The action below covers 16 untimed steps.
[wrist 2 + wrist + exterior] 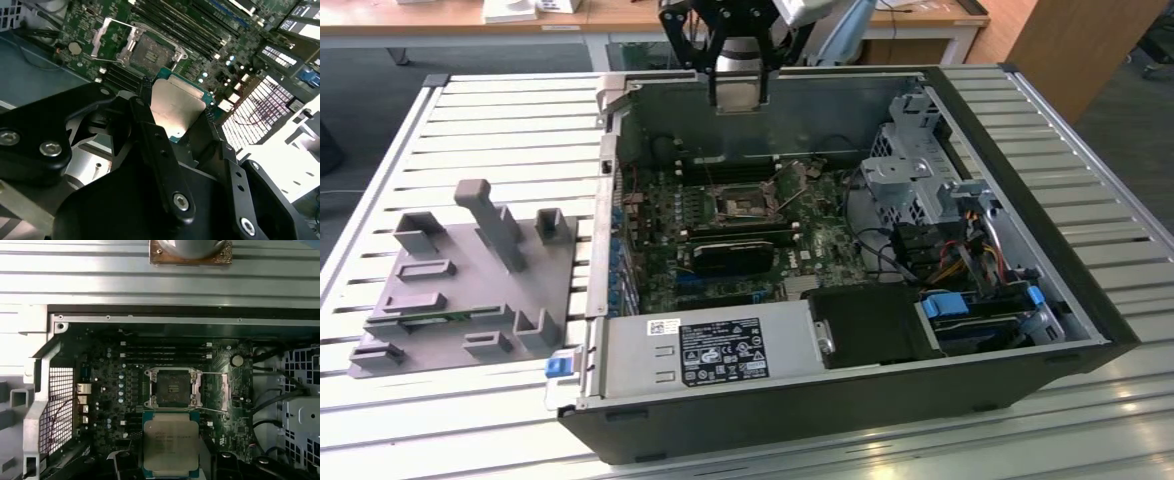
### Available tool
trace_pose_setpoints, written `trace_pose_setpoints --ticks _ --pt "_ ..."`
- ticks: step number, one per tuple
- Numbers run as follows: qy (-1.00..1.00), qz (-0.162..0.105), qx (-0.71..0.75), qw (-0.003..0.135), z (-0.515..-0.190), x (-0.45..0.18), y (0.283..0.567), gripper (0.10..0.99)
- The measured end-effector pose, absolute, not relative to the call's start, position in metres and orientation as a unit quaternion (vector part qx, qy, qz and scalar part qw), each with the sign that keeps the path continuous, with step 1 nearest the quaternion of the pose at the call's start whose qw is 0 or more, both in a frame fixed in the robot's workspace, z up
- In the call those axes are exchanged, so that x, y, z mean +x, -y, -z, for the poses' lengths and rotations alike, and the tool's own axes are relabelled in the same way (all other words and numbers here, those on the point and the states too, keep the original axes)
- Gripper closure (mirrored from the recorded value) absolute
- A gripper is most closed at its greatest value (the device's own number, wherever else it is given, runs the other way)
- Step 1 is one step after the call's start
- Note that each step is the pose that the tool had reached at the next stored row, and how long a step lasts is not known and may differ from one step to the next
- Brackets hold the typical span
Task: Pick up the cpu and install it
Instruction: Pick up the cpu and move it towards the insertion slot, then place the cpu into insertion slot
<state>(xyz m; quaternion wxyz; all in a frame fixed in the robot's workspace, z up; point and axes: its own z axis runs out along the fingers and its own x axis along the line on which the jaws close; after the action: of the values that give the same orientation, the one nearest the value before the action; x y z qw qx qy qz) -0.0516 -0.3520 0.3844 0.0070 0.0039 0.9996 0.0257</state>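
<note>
Cpu (pixel 171 440) was up in the air, and the gripper (pixel 177 100) had it, jaws pinching two opposite edges, silver lid plain in both wrist views. It hung over the open computer case (pixel 854 410), clear of the motherboard (pixel 720 240). In the exterior view the gripper sat at 12 o'clock from the uncovered socket (pixel 744 203). The grey fixture tray (pixel 454 300) lay on the tabletop (pixel 400 420), at 9 o'clock from the case.

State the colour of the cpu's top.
The cpu has a shiny silver-grey metal top edged in teal-green; the first wrist view shows it best.
</note>
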Motion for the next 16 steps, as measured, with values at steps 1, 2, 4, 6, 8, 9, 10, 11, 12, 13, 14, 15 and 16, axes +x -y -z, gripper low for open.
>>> trace_pose_setpoints --ticks 1,2,4,6,8,9,10,11,12,13,14,15,16 --pt "-1.000 -0.026 0.004 0.007 -0.384 -0.047 0.352 0.549" --pt "-1.000 -0.026 0.004 0.007 -0.384 -0.043 0.352 0.549" --pt "-1.000 -0.026 0.004 0.007 -0.384 -0.035 0.351 0.549" --pt "-1.000 -0.026 0.004 0.007 -0.384 -0.028 0.351 0.549" --pt "-1.000 -0.026 0.004 0.007 -0.384 -0.025 0.351 0.549" --pt "-1.000 -0.026 0.004 0.007 -0.384 -0.025 0.351 0.549" --pt "-1.000 -0.026 0.005 0.007 -0.384 -0.024 0.351 0.549" --pt "-1.000 -0.026 0.005 0.007 -0.384 -0.023 0.351 0.549" --pt "-1.000 -0.026 0.005 0.007 -0.384 -0.023 0.351 0.549" --pt "-1.000 -0.026 0.006 0.007 -0.384 -0.023 0.351 0.549" --pt "-1.000 -0.026 0.006 0.007 -0.384 -0.023 0.351 0.549" --pt "-1.000 -0.026 0.007 0.007 -0.384 -0.023 0.351 0.549" --pt "-1.000 -0.026 0.010 0.007 -0.384 -0.023 0.351 0.549"
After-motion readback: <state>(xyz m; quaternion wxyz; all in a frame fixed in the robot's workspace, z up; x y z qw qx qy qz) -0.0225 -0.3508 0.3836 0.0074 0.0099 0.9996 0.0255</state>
